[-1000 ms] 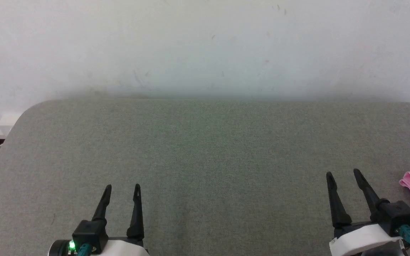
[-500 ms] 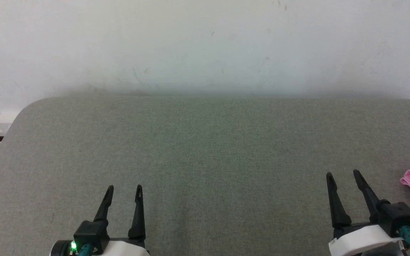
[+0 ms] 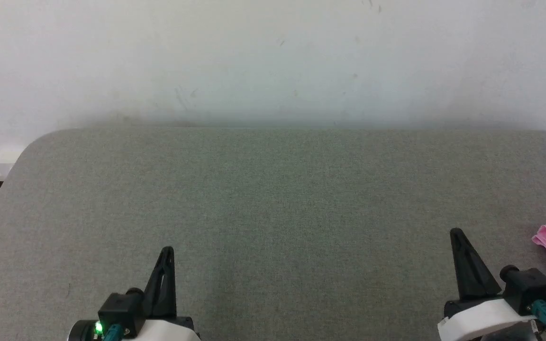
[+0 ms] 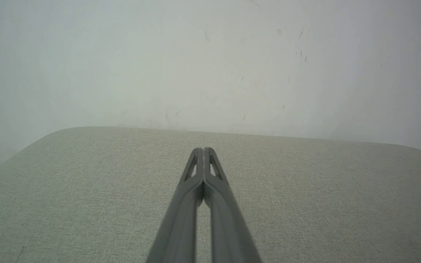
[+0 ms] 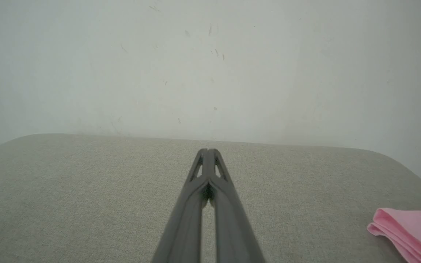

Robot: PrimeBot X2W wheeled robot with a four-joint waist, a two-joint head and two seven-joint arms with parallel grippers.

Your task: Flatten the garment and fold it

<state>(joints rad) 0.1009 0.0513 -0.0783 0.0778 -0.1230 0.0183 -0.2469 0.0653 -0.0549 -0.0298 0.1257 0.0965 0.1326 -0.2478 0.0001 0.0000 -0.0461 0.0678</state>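
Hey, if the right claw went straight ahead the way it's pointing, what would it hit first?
Probably nothing until the white wall: the right claw, shut, points across the grey table, and the pink garment lies off to its right. Depth is unclear.

1. The left gripper (image 3: pixel 168 251) sits at the lower left of the head view, its two dark fingers pressed together into one narrow spike that aims forward, away from the robot.
2. In the left wrist view these fingers (image 4: pixel 185 212) meet at the tips, with only a thin slit between them lower down.
3. Behind it is the white left wrist shell (image 3: pixel 161 330), beside a black block with a lit green light (image 3: pixel 95 327).
4. The right gripper (image 3: pixel 456 233) sits at the lower right, likewise closed to a single point, tip leaning slightly left.
5. The white right wrist shell (image 3: pixel 484 319) carries a teal plug (image 3: pixel 545 315).
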